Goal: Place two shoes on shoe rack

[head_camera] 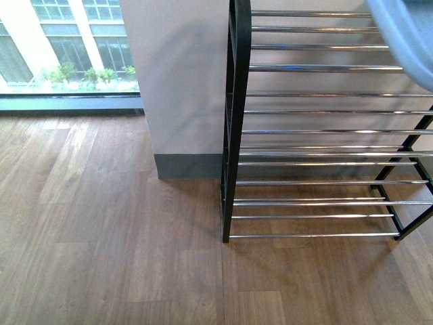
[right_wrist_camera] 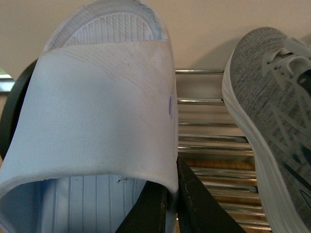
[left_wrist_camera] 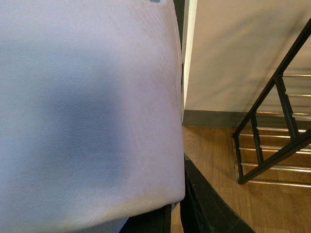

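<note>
Your right claw (right_wrist_camera: 167, 204) grips a slide (right_wrist_camera: 97, 111) by its strap above the rack (right_wrist_camera: 214, 145), beside a sneaker (right_wrist_camera: 272, 116), your left claw (left_wrist_camera: 180, 213) apparently pinches another slide (left_wrist_camera: 87, 111); light, bendy rubber, so hold straps firmly

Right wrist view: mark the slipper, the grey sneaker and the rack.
pale blue slipper (right_wrist_camera: 97, 111), right wrist view, strap.
grey sneaker (right_wrist_camera: 272, 92), right wrist view, knit upper.
shoe rack (right_wrist_camera: 214, 145), right wrist view, chrome rod.
</note>
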